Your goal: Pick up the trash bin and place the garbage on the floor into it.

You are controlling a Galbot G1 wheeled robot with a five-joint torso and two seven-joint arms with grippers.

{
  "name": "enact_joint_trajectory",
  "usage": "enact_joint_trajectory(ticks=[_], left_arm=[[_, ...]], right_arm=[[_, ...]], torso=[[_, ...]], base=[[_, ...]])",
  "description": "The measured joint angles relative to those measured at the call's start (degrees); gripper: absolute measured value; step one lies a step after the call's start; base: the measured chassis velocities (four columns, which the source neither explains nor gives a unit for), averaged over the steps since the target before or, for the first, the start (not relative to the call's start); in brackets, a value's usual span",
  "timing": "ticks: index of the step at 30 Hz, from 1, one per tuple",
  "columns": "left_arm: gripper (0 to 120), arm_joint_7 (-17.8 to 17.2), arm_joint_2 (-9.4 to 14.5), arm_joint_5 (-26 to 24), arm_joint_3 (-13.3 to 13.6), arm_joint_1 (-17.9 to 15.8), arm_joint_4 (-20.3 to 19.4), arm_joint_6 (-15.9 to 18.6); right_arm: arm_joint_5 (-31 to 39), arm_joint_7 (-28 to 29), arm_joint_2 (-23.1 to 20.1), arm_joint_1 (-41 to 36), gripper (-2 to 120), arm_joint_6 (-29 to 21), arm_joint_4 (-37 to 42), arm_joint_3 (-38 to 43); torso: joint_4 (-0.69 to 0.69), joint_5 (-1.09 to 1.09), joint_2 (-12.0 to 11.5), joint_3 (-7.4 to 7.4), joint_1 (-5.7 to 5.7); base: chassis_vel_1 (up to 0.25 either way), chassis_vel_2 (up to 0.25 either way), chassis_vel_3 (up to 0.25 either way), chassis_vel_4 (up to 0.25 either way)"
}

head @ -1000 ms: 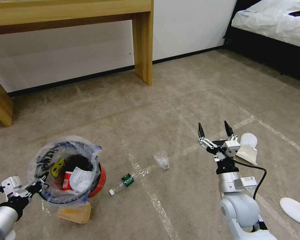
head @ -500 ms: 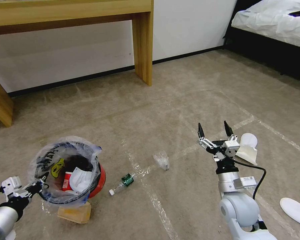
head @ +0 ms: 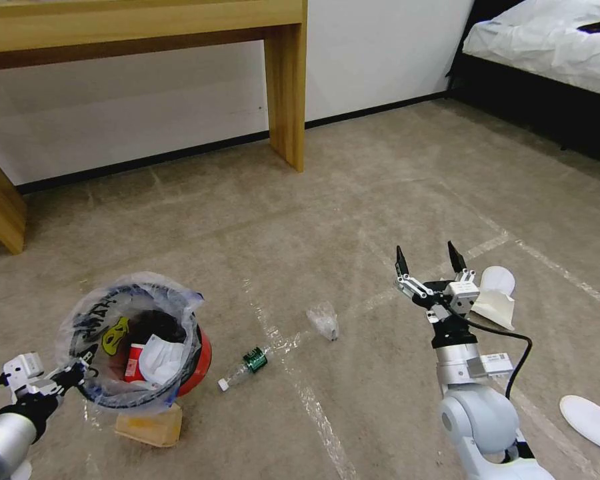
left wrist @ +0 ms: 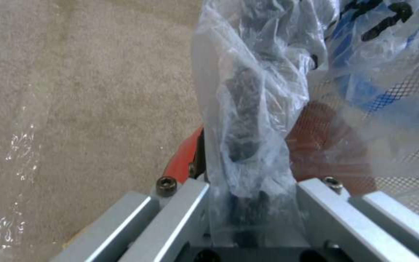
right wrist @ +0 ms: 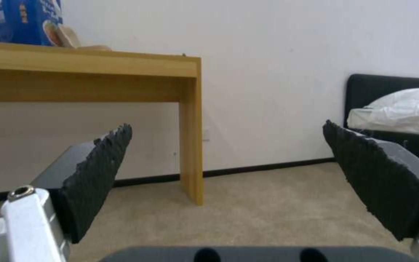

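Left arm reaches in low, its left tool (head: 80, 368) clamped closed on the bin's rim and liner. Right arm reaches forward, wrist roughly level, its right tool (head: 428, 259) pointing ahead and slightly up with fingers spread wide, holding nothing.

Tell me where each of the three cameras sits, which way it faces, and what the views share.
Head: up high, looking forward and down at the floor; both arms show.
Left wrist: behind the left gripper, looking along its fingers shut on the trash bin rim and liner.
Right wrist: behind the open right gripper, facing the wall and wooden table.
Shared: trash bin, table.
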Motion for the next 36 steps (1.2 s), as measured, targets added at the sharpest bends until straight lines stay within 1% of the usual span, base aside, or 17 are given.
enact_joint_trajectory(ticks=[24,32,36], left_arm=[[1,0.2,-1.0,0.8,0.0,-0.6,0.5,-0.1],[1,0.2,-1.3,0.8,-0.7,-0.4,0.2,-0.1],[1,0.3,-1.4,0.8,-0.9,0.0,0.0,-0.1]], right_arm=[[1.3,0.0,-1.6,2.0,100,-0.5,-1.3,-1.8],[2.6,0.2,-2.7,4.6,100,-1.2,-2.0,-2.9],[2.9,0.2,-2.3,5.9,100,-1.4,-2.6,-3.3]], torso=[[0.0,0.0,0.0,0.0,0.0],[0.0,0.0,0.0,0.0,0.0],[0.0,0.0,0.0,0.0,0.0]], base=[[0.0,0.0,0.0,0.0],[0.0,0.0,0.0,0.0],[0.0,0.0,0.0,0.0]])
